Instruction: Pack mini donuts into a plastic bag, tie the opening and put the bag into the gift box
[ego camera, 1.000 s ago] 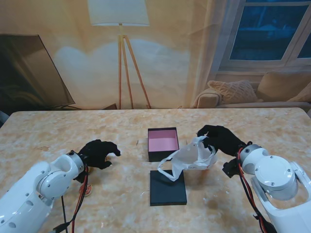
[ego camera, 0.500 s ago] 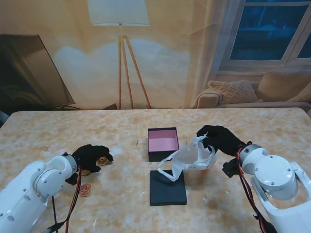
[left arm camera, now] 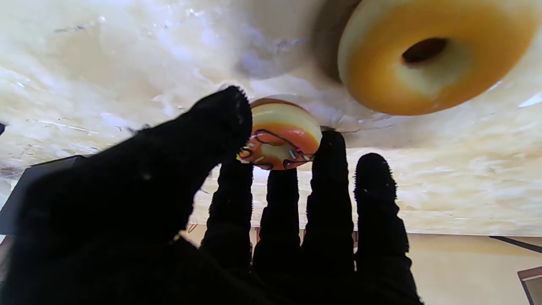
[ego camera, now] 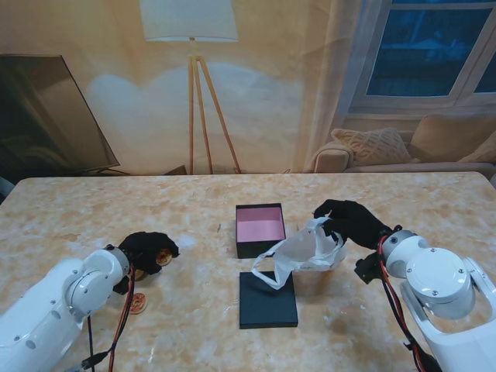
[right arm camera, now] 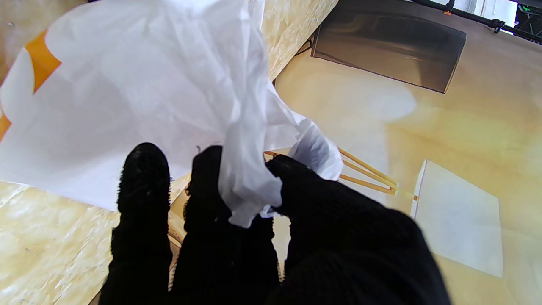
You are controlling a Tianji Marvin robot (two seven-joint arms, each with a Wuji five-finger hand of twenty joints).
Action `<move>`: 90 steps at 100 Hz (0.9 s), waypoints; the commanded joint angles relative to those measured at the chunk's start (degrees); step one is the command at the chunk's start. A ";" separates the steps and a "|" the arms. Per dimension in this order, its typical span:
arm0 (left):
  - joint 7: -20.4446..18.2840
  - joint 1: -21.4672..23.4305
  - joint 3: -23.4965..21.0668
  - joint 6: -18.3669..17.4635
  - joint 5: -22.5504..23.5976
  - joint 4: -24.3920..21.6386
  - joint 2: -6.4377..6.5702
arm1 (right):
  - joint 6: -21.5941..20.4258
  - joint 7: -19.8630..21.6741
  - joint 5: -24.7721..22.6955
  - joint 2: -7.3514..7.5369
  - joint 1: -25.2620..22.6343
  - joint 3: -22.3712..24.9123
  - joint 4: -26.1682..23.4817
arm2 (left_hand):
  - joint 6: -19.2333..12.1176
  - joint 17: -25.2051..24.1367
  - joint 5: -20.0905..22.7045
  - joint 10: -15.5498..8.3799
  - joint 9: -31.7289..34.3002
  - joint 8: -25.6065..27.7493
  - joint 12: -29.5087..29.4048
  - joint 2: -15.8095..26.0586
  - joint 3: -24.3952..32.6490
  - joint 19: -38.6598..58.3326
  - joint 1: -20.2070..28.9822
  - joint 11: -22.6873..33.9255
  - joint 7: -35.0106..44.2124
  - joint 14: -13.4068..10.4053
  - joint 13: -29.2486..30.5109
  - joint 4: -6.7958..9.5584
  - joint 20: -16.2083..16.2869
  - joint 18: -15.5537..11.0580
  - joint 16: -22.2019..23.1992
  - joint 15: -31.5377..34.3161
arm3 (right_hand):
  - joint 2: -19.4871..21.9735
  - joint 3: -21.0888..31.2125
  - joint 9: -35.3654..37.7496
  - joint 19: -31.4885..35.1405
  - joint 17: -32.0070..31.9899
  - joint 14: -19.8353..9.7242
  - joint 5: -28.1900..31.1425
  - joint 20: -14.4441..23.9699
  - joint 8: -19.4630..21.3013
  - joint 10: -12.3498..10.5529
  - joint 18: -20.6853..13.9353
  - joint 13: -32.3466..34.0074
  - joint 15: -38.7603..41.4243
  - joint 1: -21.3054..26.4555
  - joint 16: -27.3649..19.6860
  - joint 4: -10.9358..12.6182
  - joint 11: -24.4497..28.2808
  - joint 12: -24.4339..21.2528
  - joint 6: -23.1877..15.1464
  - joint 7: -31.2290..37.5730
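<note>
Closing on a small sprinkled, orange-glazed mini donut (left arm camera: 281, 137) between thumb and fingertips (left arm camera: 328, 146), the black-gloved left hand (ego camera: 147, 252) rests on the marble table (ego camera: 194, 310). A second donut (ego camera: 137, 303) lies just nearer to me. The right hand (ego camera: 350, 222) grips the crumpled white plastic bag (ego camera: 298, 252), which hangs beside the open pink-lined black gift box (ego camera: 260, 228).

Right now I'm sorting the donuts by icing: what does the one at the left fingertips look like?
Orange icing, dark drizzle, coloured sprinkles on the mini donut; left wrist view.
</note>
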 commanded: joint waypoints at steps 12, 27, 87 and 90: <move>0.39 -0.46 1.42 1.28 1.51 0.85 -0.46 | -0.09 0.84 -0.09 -0.23 -0.47 -0.10 -0.08 | 0.53 3.22 4.89 -0.05 3.07 7.70 4.28 -3.11 3.09 3.65 1.83 3.84 11.85 -3.89 6.29 -1.08 3.59 -1.96 5.23 5.19 | 1.75 -0.16 0.04 0.86 0.02 -1.24 1.29 0.92 -0.52 -2.20 -0.52 0.19 0.19 0.34 0.30 1.02 0.86 0.01 -0.67 0.99; 2.03 -1.03 2.38 1.87 1.69 1.74 -0.64 | -0.18 0.88 -0.08 -0.22 -0.52 -0.05 -0.08 | -0.54 4.38 4.33 -0.13 3.45 16.08 4.06 -5.22 2.70 4.09 2.68 3.79 25.79 -3.95 7.51 -4.42 3.82 -1.60 5.38 4.66 | 1.77 -0.16 0.02 0.84 0.05 -1.24 1.33 0.94 -0.55 -2.19 -0.45 0.19 0.18 0.33 0.31 1.01 0.84 0.01 -0.69 1.00; 5.80 0.43 1.44 1.80 -0.54 -1.77 -1.68 | 0.08 0.61 -0.20 -0.27 -0.94 0.04 -0.49 | -2.08 17.24 13.22 2.32 32.85 2.07 14.85 -3.13 -6.56 17.15 12.01 -0.09 34.61 -0.74 25.77 -7.20 9.70 5.01 9.22 15.41 | 1.74 -0.18 0.03 0.69 0.03 -1.23 1.30 0.96 -0.57 -2.06 -0.46 0.19 0.17 0.41 0.32 0.99 0.85 0.02 -0.62 1.03; 5.44 0.48 1.29 1.41 -0.96 -2.35 -1.69 | 0.12 0.60 -0.25 -0.27 -0.97 0.05 -0.52 | -2.04 17.70 13.61 2.23 33.50 1.51 14.31 -3.16 -6.48 17.19 11.96 -0.27 34.47 -0.60 26.17 -7.12 9.50 5.11 8.38 15.11 | 1.73 -0.19 0.06 0.68 0.02 -1.23 1.30 0.96 -0.57 -2.17 -0.44 0.19 0.17 0.41 0.32 0.98 0.87 0.03 -0.66 1.03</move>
